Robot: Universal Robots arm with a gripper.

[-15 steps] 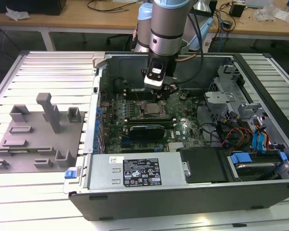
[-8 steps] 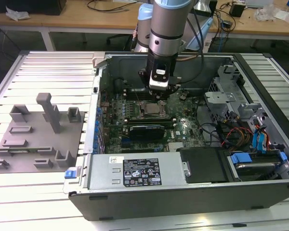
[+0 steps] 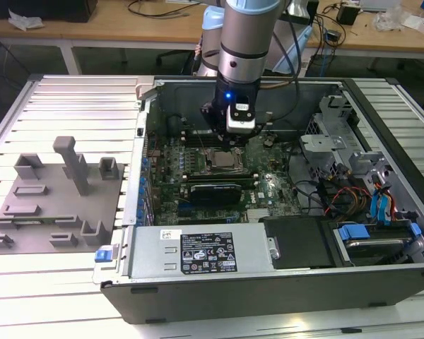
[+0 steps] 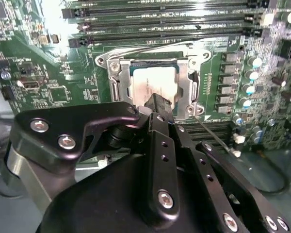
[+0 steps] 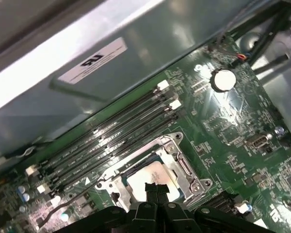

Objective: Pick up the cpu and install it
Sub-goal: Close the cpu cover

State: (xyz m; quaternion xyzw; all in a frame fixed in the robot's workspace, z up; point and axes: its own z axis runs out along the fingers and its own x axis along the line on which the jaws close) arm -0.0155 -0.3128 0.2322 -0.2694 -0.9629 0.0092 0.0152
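1. Your pincer point(image 3: 226, 146) hangs inside the open computer case point(image 3: 268, 296), over the middle of the motherboard point(image 3: 268, 187).
2. Pincer state: in both wrist views the two black fingertips point(image 5: 151, 188) are pressed together with just a thin seam between them, and nothing is gripped.
3. The cpu point(image 4: 150, 82) lies flat in the metal socket frame point(image 4: 185, 85), silvery top up. In the exterior view it is at point(image 3: 222, 162), right under the pincer.
4. In the second wrist view the pincer point(image 4: 157, 103) overlaps the cpu's near edge. In the first wrist view the pincer point(image 5: 156, 188) does the same over the cpu point(image 5: 144, 178). You can't tell whether it's touching or just above.
5. The memory slots point(image 5: 116, 131) run beside the socket frame point(image 5: 185, 167), between it and the case wall.
6. The case sits toward the bench's point(image 3: 71, 99) edge at the exterior view's right, and the grey fixture blocks point(image 3: 56, 198) toward the opposite edge, well apart from the pincer.
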